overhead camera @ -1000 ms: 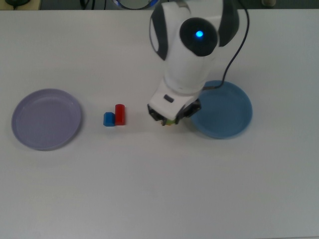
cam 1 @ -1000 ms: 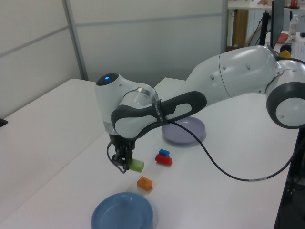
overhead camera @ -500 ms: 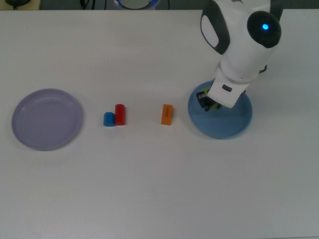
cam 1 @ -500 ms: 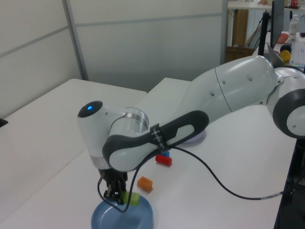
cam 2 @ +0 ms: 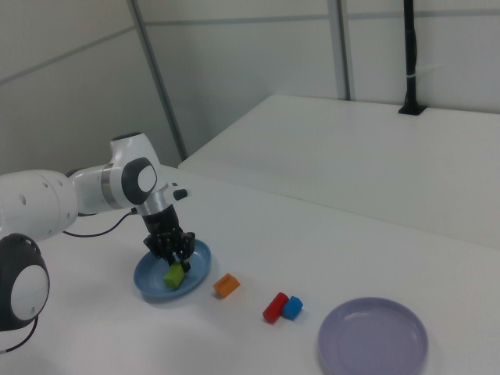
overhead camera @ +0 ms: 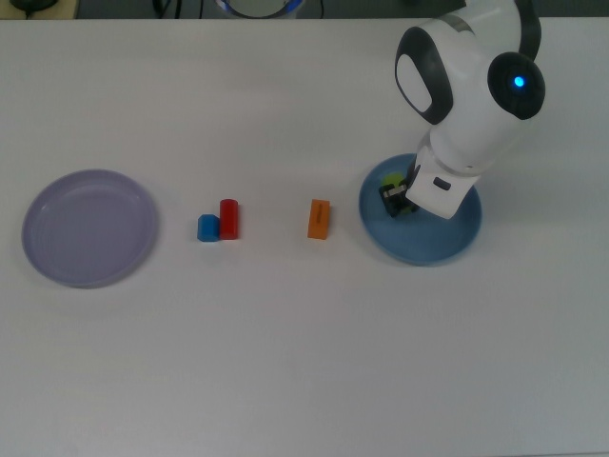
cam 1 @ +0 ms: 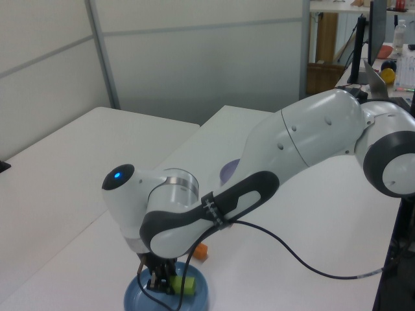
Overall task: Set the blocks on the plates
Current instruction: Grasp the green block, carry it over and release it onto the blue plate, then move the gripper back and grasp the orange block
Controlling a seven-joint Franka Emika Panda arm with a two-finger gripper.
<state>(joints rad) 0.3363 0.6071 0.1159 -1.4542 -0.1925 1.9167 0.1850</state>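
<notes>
My gripper (cam 2: 173, 255) sits low over the blue plate (cam 2: 148, 283), fingers opening around the green block (cam 2: 173, 274), so it lands inside the rim. Orange block (overhead camera: 319, 219) waits just beside; red block (overhead camera: 228, 218), blue cube (overhead camera: 207, 228), purple plate (overhead camera: 67, 257) farther off.

White table (overhead camera: 285, 362), matte top. Directly on it: lavender plate (overhead camera: 90, 228) near the top view's left edge; light blue plate (overhead camera: 422, 214) toward the top view's right. Between the plates, three blocks on the bare surface: blue cube (overhead camera: 208, 228) touching red block (overhead camera: 228, 219) on its right in the top view; orange block (overhead camera: 319, 219) lying apart from that pair, just beside the light blue plate's rim without touching it.
</notes>
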